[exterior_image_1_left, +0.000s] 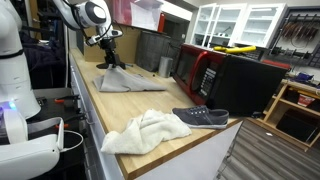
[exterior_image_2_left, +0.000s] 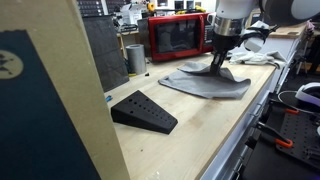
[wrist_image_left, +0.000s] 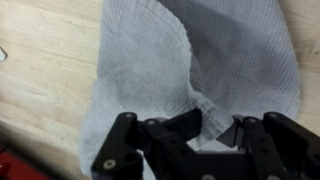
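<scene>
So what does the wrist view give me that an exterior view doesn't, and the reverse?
Only the wrist view: the knit weave of the grey cloth up close, and a fold of it pinched in the shut gripper.
Only an exterior view: the white towel, the grey shoe and the door of the red microwave further along the wooden counter, plus the arm above the cloth.
Both: the grey cloth partly lifted off the wooden counter by the gripper.
</scene>
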